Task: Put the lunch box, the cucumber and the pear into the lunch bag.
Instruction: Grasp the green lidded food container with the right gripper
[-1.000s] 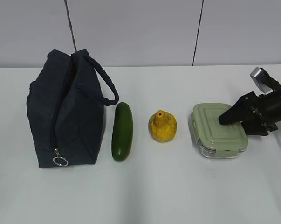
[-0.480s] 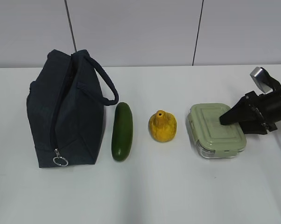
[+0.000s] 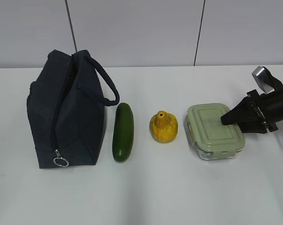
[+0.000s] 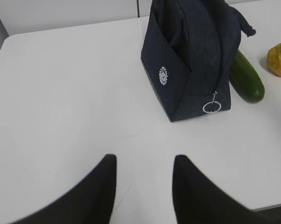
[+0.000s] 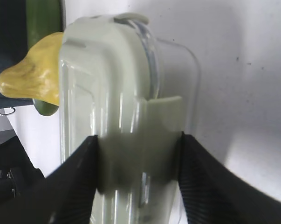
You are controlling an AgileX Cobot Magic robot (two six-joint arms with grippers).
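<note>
Exterior front slanting down, wrists close, low

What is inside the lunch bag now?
Its inside cannot be seen, though the lunch bag stands with its zipper open. The cucumber, pear and lunch box lie outside on the table.

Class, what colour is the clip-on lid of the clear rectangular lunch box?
Pale sage green clip-on lid; clearest in the exterior view.
</note>
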